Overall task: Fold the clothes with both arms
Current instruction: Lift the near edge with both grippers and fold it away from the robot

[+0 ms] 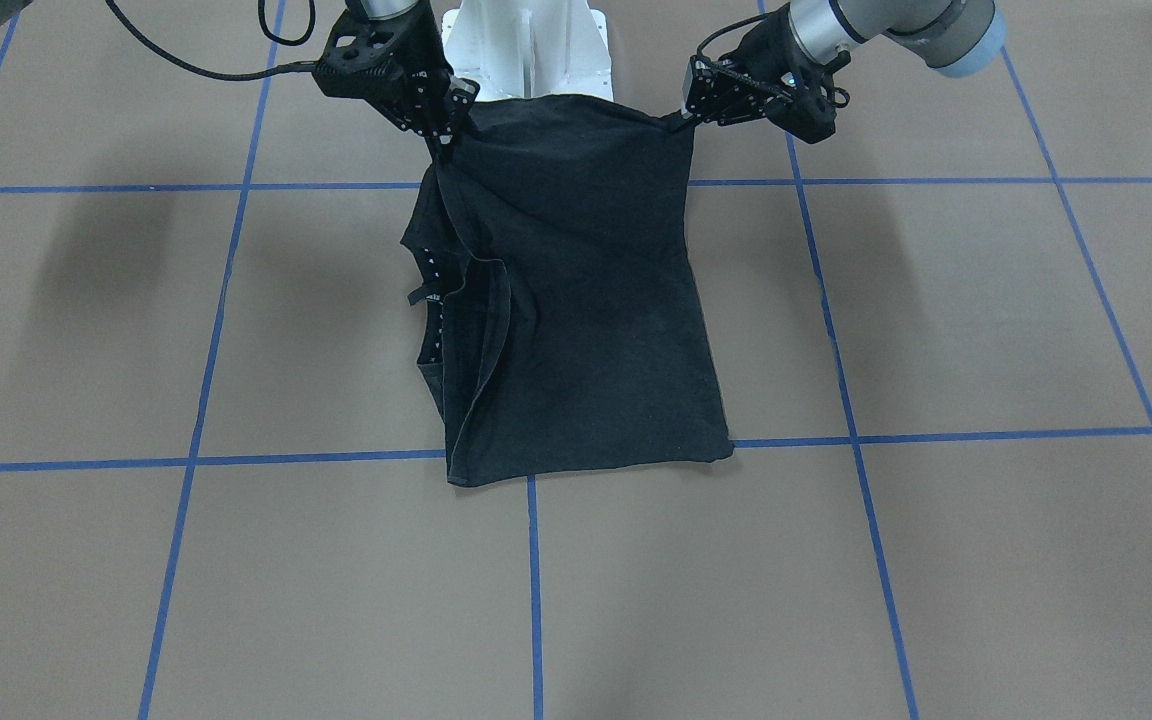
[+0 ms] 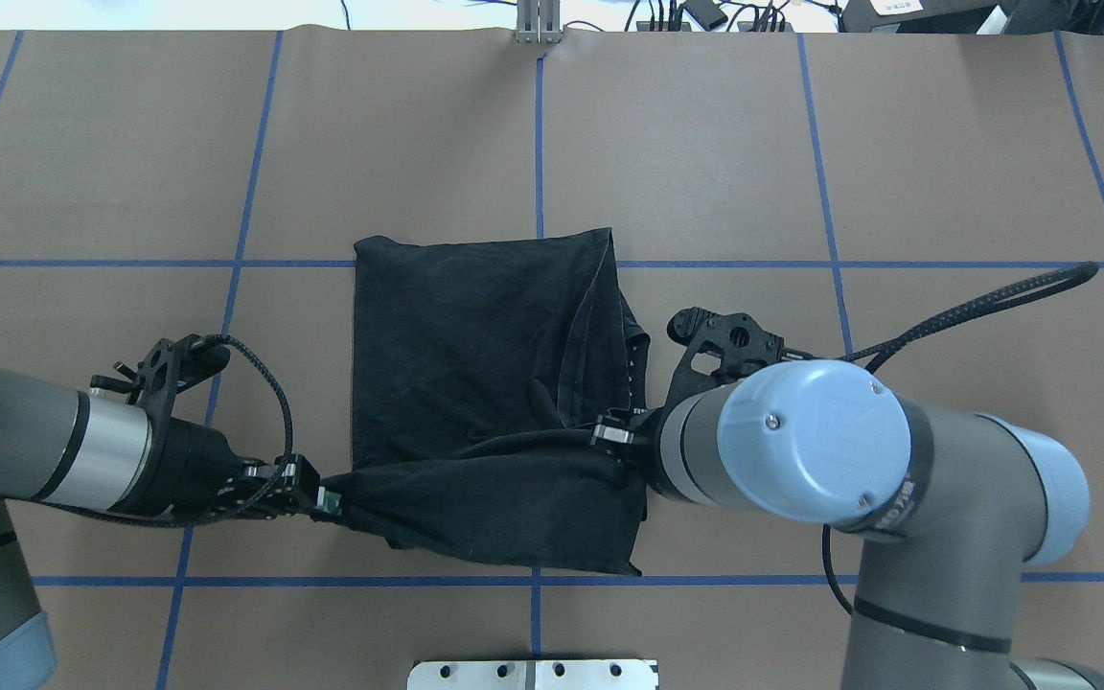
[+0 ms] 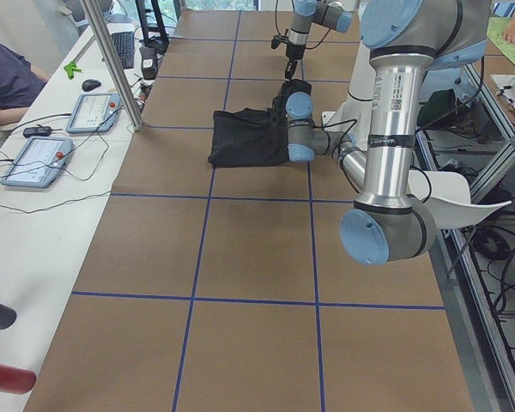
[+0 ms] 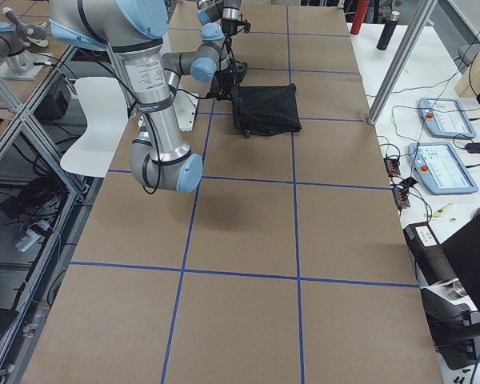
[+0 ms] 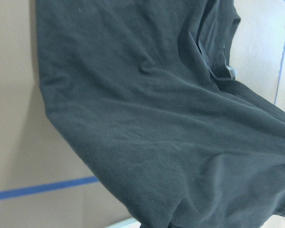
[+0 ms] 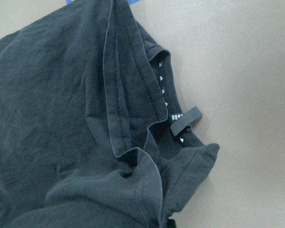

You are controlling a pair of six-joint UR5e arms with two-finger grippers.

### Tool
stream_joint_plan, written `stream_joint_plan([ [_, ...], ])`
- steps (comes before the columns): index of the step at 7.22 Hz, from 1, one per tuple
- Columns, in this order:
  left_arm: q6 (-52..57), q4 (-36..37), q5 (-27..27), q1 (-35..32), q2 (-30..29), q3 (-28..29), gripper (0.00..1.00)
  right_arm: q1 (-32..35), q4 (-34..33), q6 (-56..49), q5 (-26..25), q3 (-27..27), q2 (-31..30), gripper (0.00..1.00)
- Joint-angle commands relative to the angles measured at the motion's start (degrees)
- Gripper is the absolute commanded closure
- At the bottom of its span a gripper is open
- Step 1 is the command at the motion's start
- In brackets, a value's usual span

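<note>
Front-facing view: the black fabric T-shirt (image 1: 586, 300) lies mid-frame on the flat brown table (image 1: 936, 320), which is gridded with blue tape lines (image 1: 536, 580). The shirt's upper edge is lifted. At upper right the black left gripper (image 1: 688, 113) is clamped on one top corner; at upper left the black right gripper (image 1: 444, 140) pinches the other.

Overhead view: the shirt sits centre, its lower edge held taut between both grippers and the rest flat.

Side views: the shirt shows small, upper middle.

Left wrist view: dark cloth fills most of the frame.

Right wrist view: the collar (image 6: 164, 95) and its black neck label (image 6: 186, 119) hang over the table, centre right.
</note>
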Motion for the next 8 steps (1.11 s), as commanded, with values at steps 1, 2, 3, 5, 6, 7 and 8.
stream_joint_plan([
  [1,0.0,0.1,0.0,-3.6,-4.7,5.0,1.00,3.5,0.5,-0.1,-0.4,-4.9,1.8,1.00],
  [2,0.0,2.1,0.0,-4.4,-7.1,6.0,1.00,4.5,0.5,-0.1,-0.4,-8.3,5.1,1.00],
  [3,0.4,7.0,0.0,-5.1,-10.5,6.1,1.00,5.3,0.5,-0.1,-0.3,-11.8,8.1,1.00],
  [5,0.8,9.9,0.1,-7.2,-12.5,6.7,1.00,7.6,0.7,-1.1,-0.1,-12.9,9.0,1.00],
  [6,1.2,9.9,0.1,-8.0,-12.8,8.2,1.00,8.9,0.7,-2.7,-0.1,-13.5,9.1,1.00],
  [7,3.5,9.9,0.2,-9.3,-14.2,10.7,1.00,9.9,0.7,-3.5,-0.1,-15.6,9.8,1.00],
  [8,5.0,9.9,2.4,-9.6,-15.7,13.9,1.00,10.6,0.7,-4.0,-0.1,-18.7,11.7,1.00],
])
